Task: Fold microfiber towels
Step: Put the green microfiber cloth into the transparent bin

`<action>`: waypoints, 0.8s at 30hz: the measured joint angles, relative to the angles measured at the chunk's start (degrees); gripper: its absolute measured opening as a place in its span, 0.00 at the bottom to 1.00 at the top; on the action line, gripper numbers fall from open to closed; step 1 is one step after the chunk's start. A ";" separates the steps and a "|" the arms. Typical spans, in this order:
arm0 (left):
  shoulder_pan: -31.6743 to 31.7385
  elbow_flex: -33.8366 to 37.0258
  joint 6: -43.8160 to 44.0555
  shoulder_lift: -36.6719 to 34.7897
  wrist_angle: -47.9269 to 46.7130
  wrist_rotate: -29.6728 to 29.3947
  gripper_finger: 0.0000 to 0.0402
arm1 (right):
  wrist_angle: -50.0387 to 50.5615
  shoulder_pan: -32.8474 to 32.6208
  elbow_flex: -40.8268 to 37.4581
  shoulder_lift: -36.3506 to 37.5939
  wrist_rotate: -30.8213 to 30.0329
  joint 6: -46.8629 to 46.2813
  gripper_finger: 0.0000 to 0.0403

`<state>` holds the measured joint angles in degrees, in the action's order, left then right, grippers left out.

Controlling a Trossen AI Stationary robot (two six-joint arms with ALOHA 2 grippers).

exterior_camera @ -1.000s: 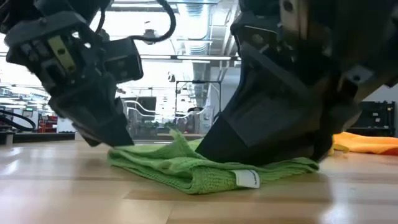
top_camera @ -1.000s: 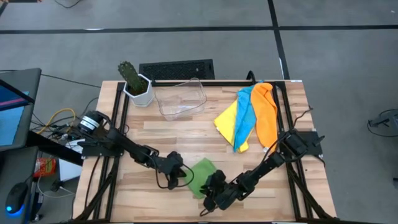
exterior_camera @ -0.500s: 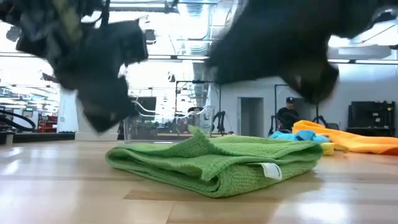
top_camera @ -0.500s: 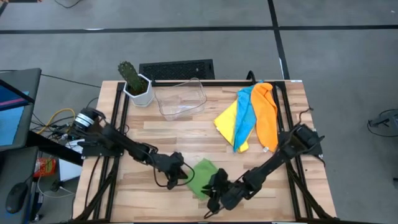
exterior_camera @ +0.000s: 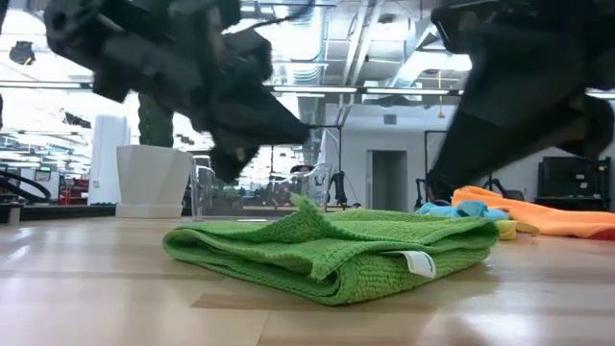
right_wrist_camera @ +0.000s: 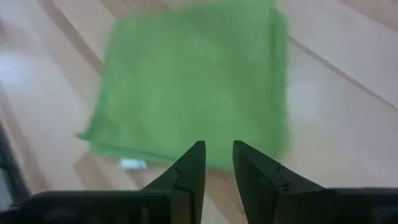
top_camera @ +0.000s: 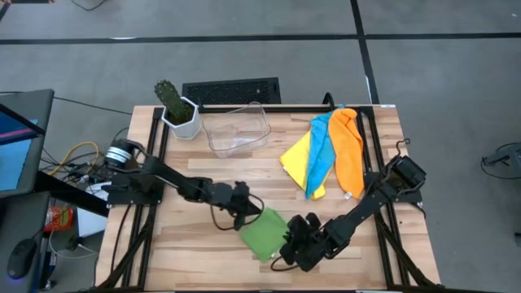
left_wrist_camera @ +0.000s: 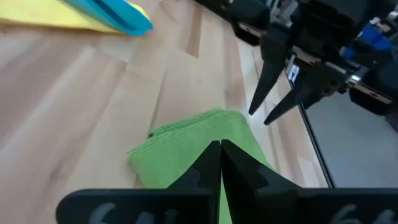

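Observation:
A green towel (top_camera: 264, 233), folded into a small rectangle, lies flat near the table's front edge, its white tag (exterior_camera: 416, 262) toward the near side. My left gripper (left_wrist_camera: 221, 146) is shut and hovers over the towel's far left corner, touching nothing. My right gripper (right_wrist_camera: 217, 149) hangs over the towel's near right side, its fingers a little apart with nothing between them. In the low view both grippers stand clear above the green towel (exterior_camera: 332, 250). A yellow towel (top_camera: 297, 159), a light blue towel (top_camera: 321, 155) and an orange towel (top_camera: 350, 150) lie overlapping at the far right.
A clear plastic bin (top_camera: 236, 129) stands at the table's far middle, with a cactus in a white pot (top_camera: 177, 110) at the far left corner. Bare wood lies between the green towel and the bin.
Both grippers have risen off the green towel, on which they rested a second ago. My left gripper has gone up and toward the far right; my right gripper has gone up and a little toward the right edge. The towel has stayed folded on the table.

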<state>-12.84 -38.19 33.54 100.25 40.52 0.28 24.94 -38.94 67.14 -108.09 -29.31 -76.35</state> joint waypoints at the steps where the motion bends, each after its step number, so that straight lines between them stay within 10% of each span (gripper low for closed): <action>1: 0.40 -1.17 -0.01 1.44 -0.01 1.06 0.01 | 1.04 0.06 0.06 0.00 0.89 -0.62 0.26; 12: 3.36 -9.43 0.04 12.54 -6.97 7.27 0.01 | 6.00 3.23 0.05 2.88 10.45 -2.13 0.30; 24: 4.48 -10.30 0.55 12.25 -9.48 8.51 0.01 | 2.25 13.54 0.22 3.28 19.55 16.82 0.66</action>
<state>-8.35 -48.49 34.09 112.51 31.04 8.79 27.20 -25.40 67.35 -104.81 -9.75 -59.53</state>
